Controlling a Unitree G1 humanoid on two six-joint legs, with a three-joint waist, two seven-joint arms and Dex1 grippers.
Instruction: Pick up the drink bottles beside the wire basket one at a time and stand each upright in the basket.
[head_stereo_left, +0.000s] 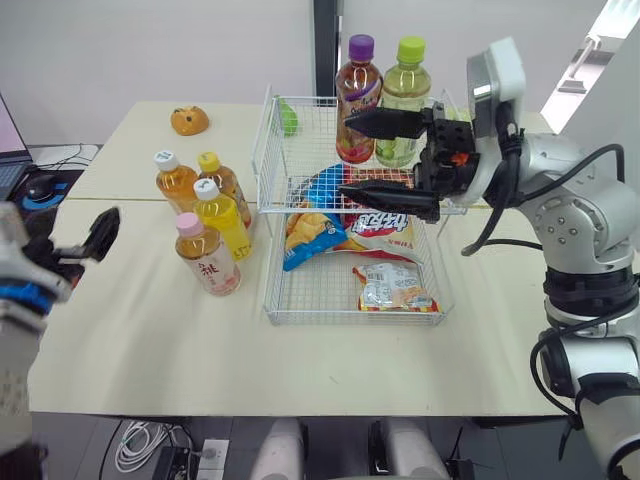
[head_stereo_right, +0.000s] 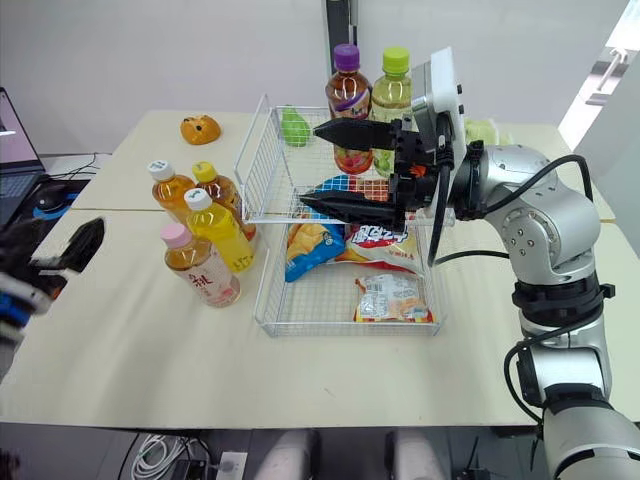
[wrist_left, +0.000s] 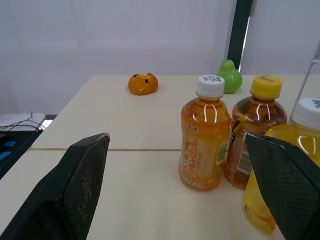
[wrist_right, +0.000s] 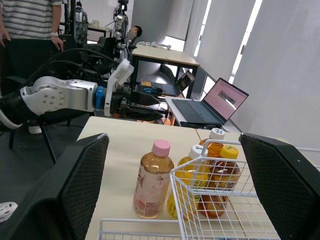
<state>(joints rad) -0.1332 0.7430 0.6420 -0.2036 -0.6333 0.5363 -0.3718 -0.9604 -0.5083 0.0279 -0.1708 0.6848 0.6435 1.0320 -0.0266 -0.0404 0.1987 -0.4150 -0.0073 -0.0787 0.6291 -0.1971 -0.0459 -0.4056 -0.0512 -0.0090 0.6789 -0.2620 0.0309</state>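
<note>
Left eye view, taken nearest first: found the left gripper (head_stereo_right: 65, 240) low at the near left edge of the table (head_stereo_left: 130, 330), fingers spread wide and holding nothing. Saw, to its right and a little farther off, four drink bottles standing upright in a tight cluster just left of the wire basket (head_stereo_left: 268, 300): the pink-capped bottle (head_stereo_left: 207, 255) nearest, the yellow bottle (head_stereo_left: 222, 215) just behind it, then the white-capped tea bottle (head_stereo_left: 175, 180) and the yellow-capped tea bottle (head_stereo_left: 225, 185) farthest of the four. Noted every long axis vertical, so judged a level, sideways approach from the left on the body of the white-capped tea bottle to be the likely next call, with nothing between it and the open fingers. Judged the left arm clearly the nearer one. Spotted snack packs (head_stereo_left: 390, 285) lying on the basket floor. Found the right gripper (head_stereo_left: 345, 153) raised over the far half of the basket, pointing left, also wide open and empty, well apart from the cluster and with the basket wall in between. Made out the purple-capped bottle (head_stereo_left: 358, 95) and the green-capped bottle (head_stereo_left: 404, 100) upright just behind it, apparently inside the basket's far end. Farther still, saw an orange toy (head_stereo_left: 189, 120) and a green toy (head_stereo_left: 288, 118).
</note>
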